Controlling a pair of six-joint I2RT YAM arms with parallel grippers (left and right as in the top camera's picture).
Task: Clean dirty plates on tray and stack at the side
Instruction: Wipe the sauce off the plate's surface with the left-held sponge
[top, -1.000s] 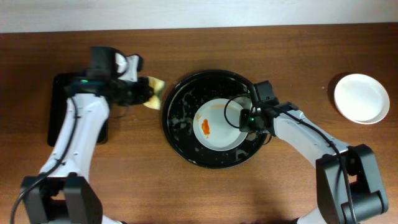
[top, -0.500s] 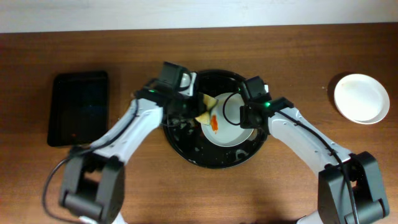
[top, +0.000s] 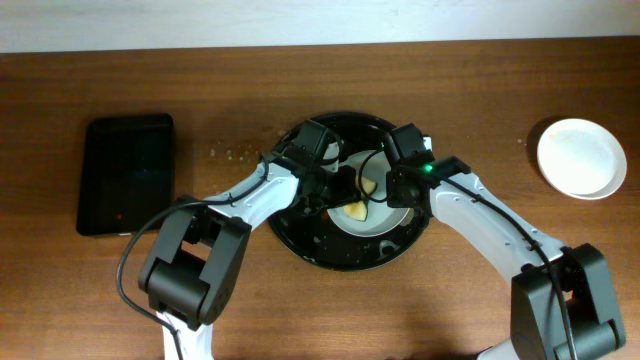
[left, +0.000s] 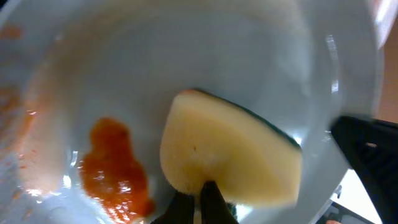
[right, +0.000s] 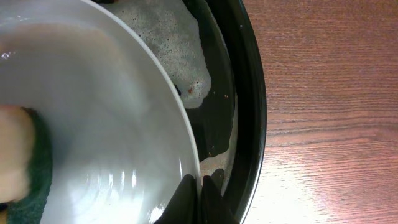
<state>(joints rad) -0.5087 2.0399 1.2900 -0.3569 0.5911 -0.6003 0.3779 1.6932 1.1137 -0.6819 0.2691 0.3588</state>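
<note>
A white plate (top: 385, 220) lies in the round black tray (top: 345, 262). In the left wrist view the plate (left: 155, 56) carries a red-orange sauce smear (left: 115, 168). My left gripper (left: 202, 200) is shut on the yellow sponge (left: 230, 155), which presses on the plate just right of the smear. From overhead, the left gripper (top: 345, 190) hovers over the plate's left half, with the sponge (top: 357, 209) under it. My right gripper (right: 200, 193) is shut on the plate's (right: 93, 124) right rim, beside the tray wall (right: 252, 93). Overhead, the right gripper (top: 400, 197) sits at the plate's upper right edge.
A clean white plate (top: 581, 158) rests on the table at the far right. A black rectangular tray (top: 130, 172) lies at the far left. Soapy foam (right: 174, 37) covers part of the round tray's floor. Small droplets (top: 230, 153) dot the wood between the trays.
My left arm swung right from the rectangular tray, carrying the sponge onto the plate and across the sauce. The right gripper kept hold of the plate rim, shifting slightly up.
</note>
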